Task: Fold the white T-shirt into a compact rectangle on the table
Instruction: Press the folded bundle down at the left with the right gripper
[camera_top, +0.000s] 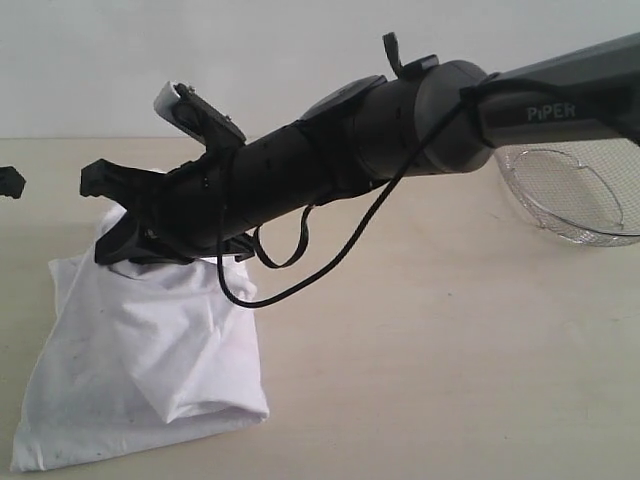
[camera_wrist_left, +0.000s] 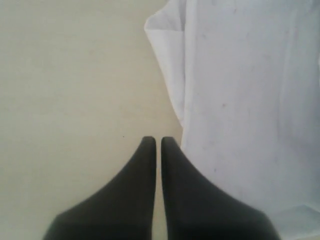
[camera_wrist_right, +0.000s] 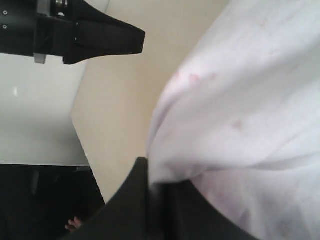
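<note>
The white T-shirt (camera_top: 140, 360) lies folded into a rough rectangle at the near left of the table (camera_top: 430, 330), plain side up with faint specks. My right arm reaches across from the right, and its gripper (camera_top: 115, 245) sits at the shirt's far edge. In the right wrist view that gripper (camera_wrist_right: 155, 170) is shut on a bunched fold of the T-shirt (camera_wrist_right: 250, 100), which drapes over one finger. My left gripper (camera_wrist_left: 157, 141) is shut with nothing in it, hovering over bare table (camera_wrist_left: 75, 75) just beside the shirt's edge (camera_wrist_left: 250, 100). Only its tip (camera_top: 8, 182) shows in the exterior view.
A silver wire-mesh basket (camera_top: 570, 195) stands at the far right of the table. A loose black cable (camera_top: 300, 280) hangs under the right arm. The table's edge (camera_wrist_right: 85, 145) runs close behind the shirt.
</note>
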